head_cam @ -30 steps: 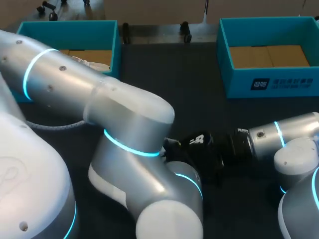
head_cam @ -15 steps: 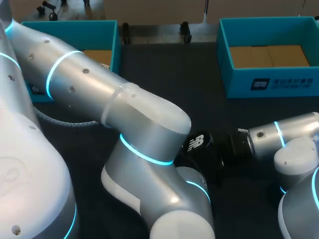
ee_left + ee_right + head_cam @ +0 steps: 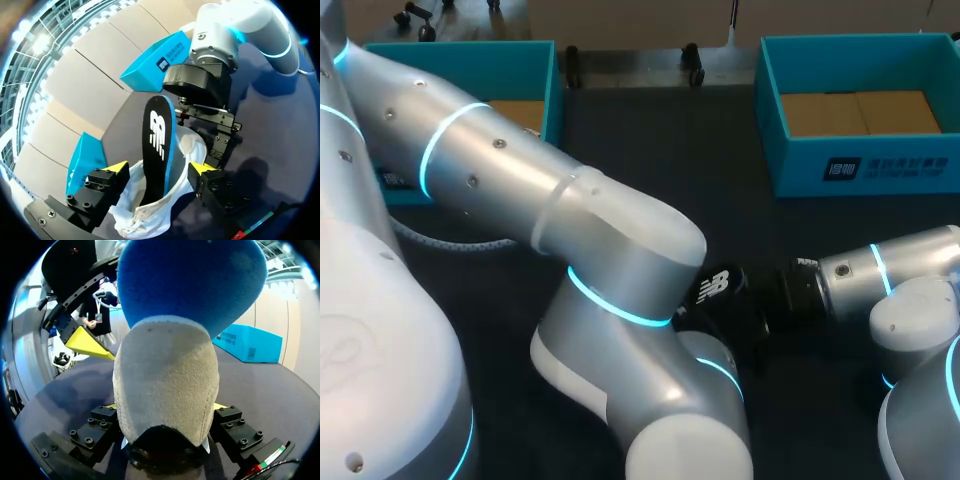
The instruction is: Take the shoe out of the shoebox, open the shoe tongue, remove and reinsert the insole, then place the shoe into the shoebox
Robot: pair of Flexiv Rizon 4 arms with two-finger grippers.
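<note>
A white shoe (image 3: 150,210) stands between my two grippers at the table's middle. A black insole (image 3: 157,137) with a white logo and a blue edge sticks upright out of its opening, and it also shows beside my left arm (image 3: 715,285). My left gripper (image 3: 159,169) is open, with a yellow tip on either side of the shoe's collar and both clear of the insole. My right gripper (image 3: 165,412) is shut on the end of the shoe (image 3: 167,385), and the insole's blue underside (image 3: 190,280) rises above it. Most of the shoe is hidden under my left arm in the head view.
A teal shoebox (image 3: 840,165) with a cardboard floor stands at the back right. A second teal box (image 3: 460,60) at the back left is partly behind my left arm (image 3: 570,230). Dark table lies between them.
My left gripper's fingers have spread apart and let go of the insole, which stays upright in the shoe. My left arm has shifted a little to the right. The right arm is still.
</note>
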